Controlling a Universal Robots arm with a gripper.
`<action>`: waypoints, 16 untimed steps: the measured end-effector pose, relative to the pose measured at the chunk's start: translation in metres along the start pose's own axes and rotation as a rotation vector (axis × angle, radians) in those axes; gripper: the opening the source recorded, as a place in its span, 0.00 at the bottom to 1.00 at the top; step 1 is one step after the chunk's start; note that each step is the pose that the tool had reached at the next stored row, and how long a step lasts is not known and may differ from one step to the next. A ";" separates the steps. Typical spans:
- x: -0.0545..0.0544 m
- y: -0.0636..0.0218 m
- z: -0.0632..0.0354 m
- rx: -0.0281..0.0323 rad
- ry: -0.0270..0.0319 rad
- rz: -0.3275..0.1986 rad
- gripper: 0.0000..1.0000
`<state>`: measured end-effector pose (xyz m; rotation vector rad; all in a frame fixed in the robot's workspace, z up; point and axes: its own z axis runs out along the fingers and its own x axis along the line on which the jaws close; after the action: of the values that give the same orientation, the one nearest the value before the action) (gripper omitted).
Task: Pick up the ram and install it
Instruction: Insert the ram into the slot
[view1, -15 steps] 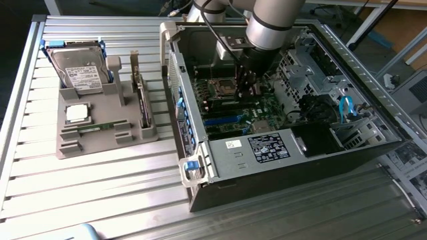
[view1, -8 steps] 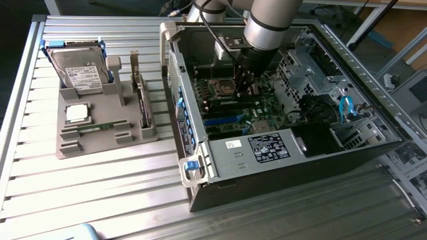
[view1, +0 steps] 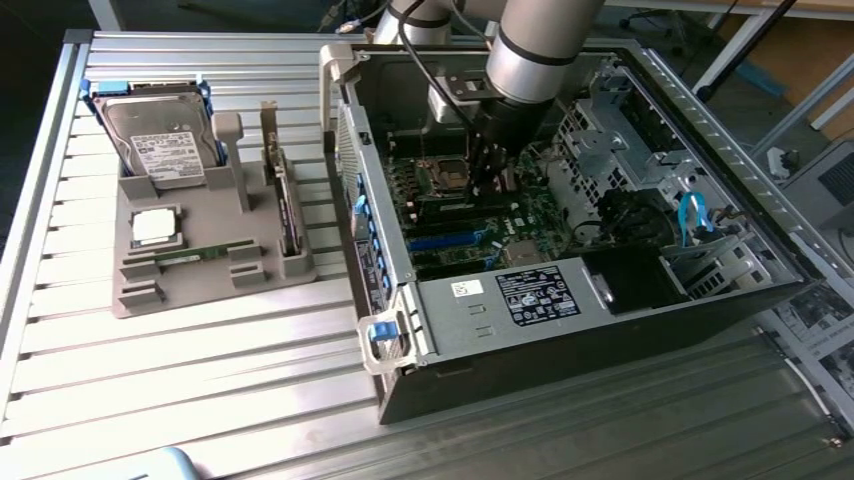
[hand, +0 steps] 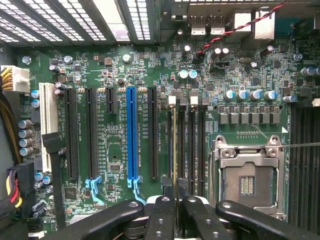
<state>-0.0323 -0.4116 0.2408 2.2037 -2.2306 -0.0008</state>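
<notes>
The ram (hand: 175, 150) is being gripped edge-on between the nearly closed fingers (hand: 161, 220) of the gripper (hand: 175, 207) and is being held over the memory slots (hand: 187, 145), at nine o'clock from the empty CPU socket (hand: 248, 175). Pickup is judged complete; whether seating in the open computer case (view1: 400, 330) is finished cannot be told.

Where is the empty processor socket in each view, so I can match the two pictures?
Exterior view: the processor socket sits inside the open case, just to the exterior view's left of the pincer.
Wrist view: the processor socket lies beside the black memory slots, near the pincer.
Shared landmark: the blue expansion slot.
</notes>
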 end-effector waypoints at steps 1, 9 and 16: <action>0.000 0.0000 0.0005 0.0000 0.0000 0.000 0.12; 0.000 0.0000 0.0041 -0.0001 0.0002 0.000 0.12; 0.000 -0.0009 0.0052 -0.0001 0.0000 0.000 0.12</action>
<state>-0.0314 -0.4113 0.2356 2.2036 -2.2306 -0.0008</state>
